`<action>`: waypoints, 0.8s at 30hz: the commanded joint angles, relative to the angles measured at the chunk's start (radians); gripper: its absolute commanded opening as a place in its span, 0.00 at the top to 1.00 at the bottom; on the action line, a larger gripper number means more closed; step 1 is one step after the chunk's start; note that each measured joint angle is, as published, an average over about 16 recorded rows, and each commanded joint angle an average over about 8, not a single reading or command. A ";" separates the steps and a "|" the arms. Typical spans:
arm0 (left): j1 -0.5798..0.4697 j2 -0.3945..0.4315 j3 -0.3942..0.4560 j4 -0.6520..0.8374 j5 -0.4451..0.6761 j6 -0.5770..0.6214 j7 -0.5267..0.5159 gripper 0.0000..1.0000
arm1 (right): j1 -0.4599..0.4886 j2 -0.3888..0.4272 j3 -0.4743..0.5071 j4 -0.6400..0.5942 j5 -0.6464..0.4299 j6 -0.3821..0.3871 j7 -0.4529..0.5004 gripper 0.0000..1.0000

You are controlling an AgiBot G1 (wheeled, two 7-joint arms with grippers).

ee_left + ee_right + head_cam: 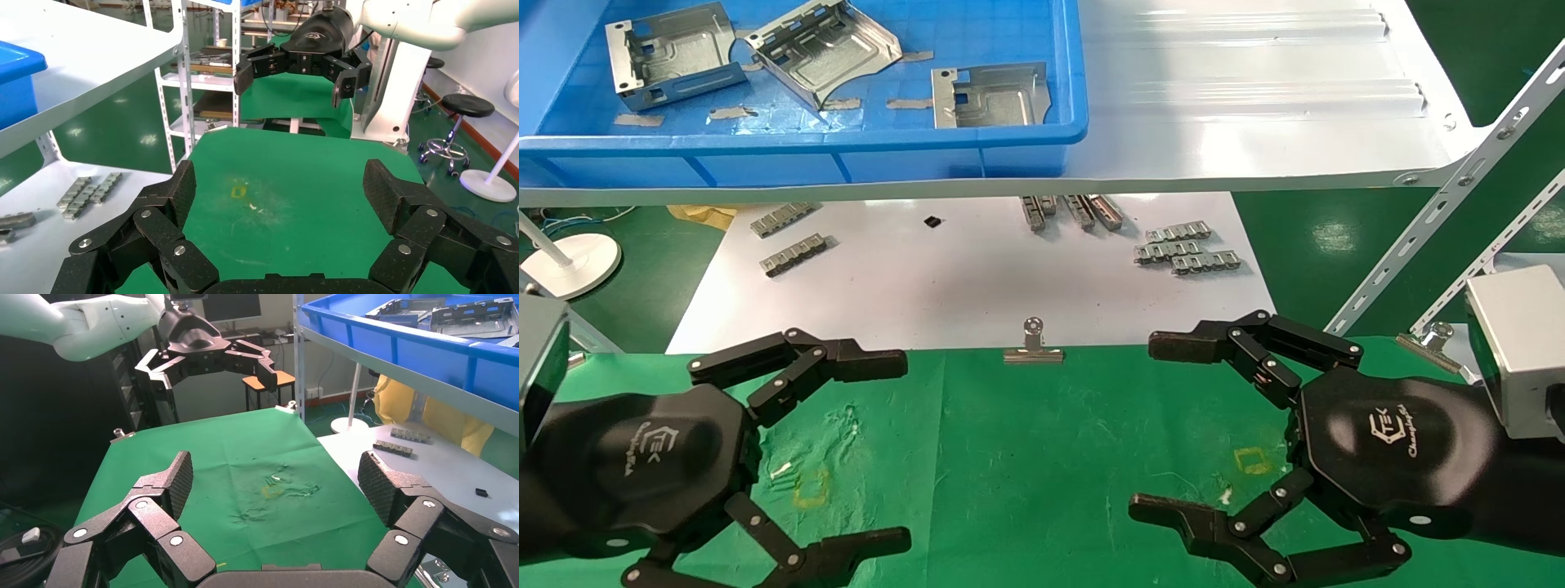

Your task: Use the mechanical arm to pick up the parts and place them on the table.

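Note:
Three silvery sheet-metal parts lie in a blue bin on the white shelf: one at the left, one in the middle, one at the right. My left gripper hovers open and empty over the left of the green table. My right gripper hovers open and empty over its right side. Both point toward each other. In the left wrist view the left gripper frames bare green cloth; in the right wrist view the right gripper does the same.
The glossy white shelf overhangs a white sheet with small grey ribbed strips. A binder clip holds the cloth's far edge. Yellow square marks lie on the cloth. Perforated shelf struts stand at right.

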 commanded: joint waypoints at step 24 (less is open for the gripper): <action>0.000 0.000 0.000 0.000 0.000 0.000 0.000 0.00 | 0.000 0.000 0.000 0.000 0.000 0.000 0.000 1.00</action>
